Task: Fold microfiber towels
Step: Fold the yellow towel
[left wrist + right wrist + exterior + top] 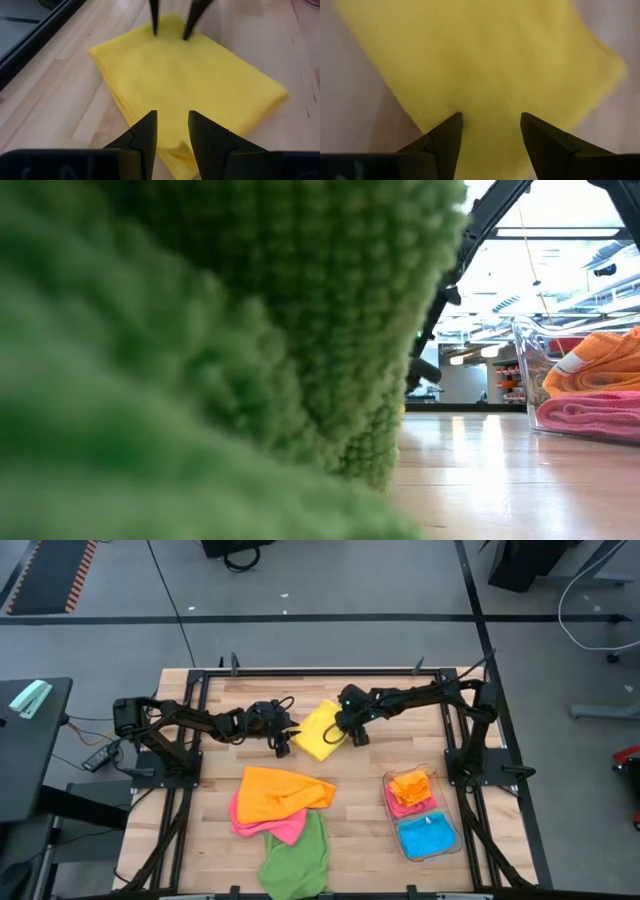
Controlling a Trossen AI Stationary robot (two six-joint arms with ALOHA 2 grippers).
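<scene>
Tabletop (180,790) carries a loose pile of orange towel (280,795) over pink towel (262,827) with green towel (298,860) at the near edge, and a clear bin (455,840) on the right with folded orange, pink and blue cloths. Yellow towel (318,728) lies folded near the far middle, between both arms. Left gripper (171,125) sits at one edge, fingers parted over the cloth, nothing pinched; right gripper (491,127) at the opposite edge, fingers spread wide, tips on or just above the fabric, grasping nothing. Risk, as I judge it: the fingers could catch only the top layer so the fold peels open, or uneven pulls could skew it. Wrist views show layered edges; low view is mostly blocked by green towel, showing the bin, an arm and the room beyond.
</scene>
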